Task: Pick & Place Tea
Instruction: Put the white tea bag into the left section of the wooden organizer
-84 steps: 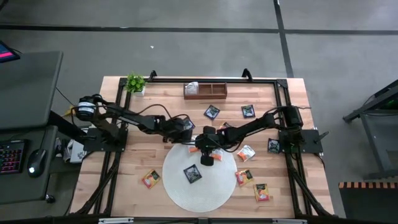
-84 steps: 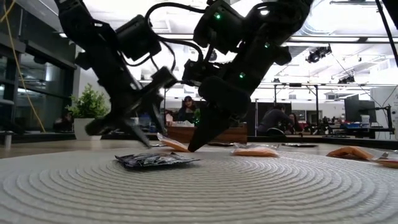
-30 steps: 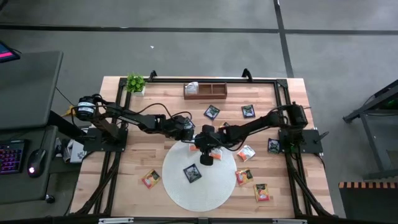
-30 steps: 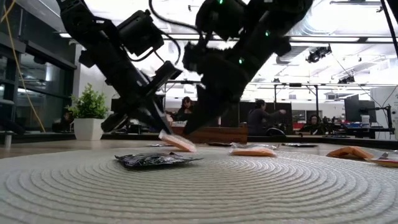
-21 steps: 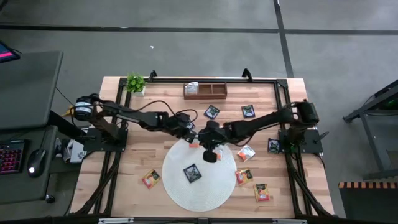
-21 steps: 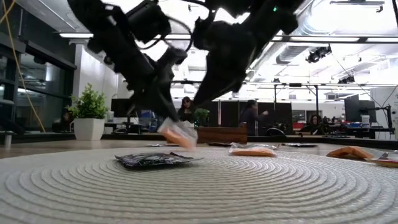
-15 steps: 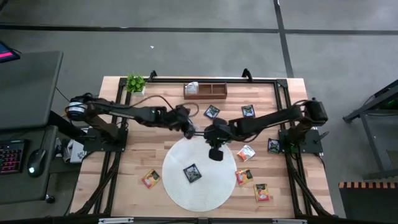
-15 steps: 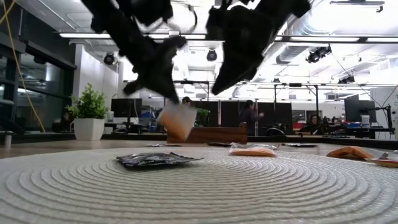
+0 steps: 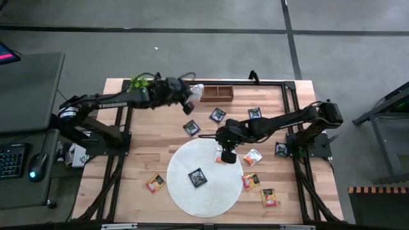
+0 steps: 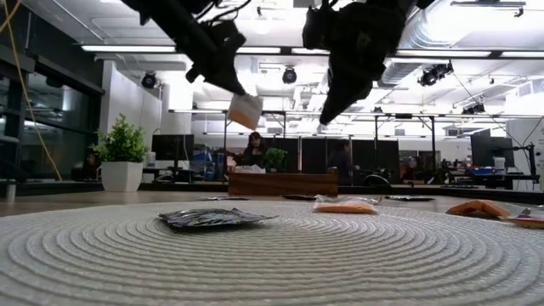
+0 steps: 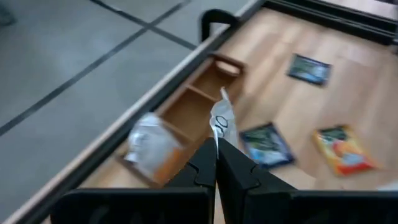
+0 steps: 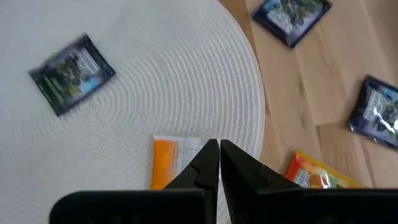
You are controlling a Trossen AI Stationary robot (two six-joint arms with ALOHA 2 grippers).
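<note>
Left wrist view: sachet point(image 11: 221, 122) edge-on between the closed fingers, print unreadable; pale sachet in the tray point(image 11: 186, 112) end compartment blurred. Right wrist view: white-and-orange sachet point(image 12: 174, 160) half hidden by fingers.

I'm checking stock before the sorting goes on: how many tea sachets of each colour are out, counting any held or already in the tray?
Black sachets: 5
White-and-orange sachets: 4, including one in the tray and one held by the left gripper
Red-orange-and-yellow sachets: 4, one of them seen only in the wrist views
Total: 13
</note>
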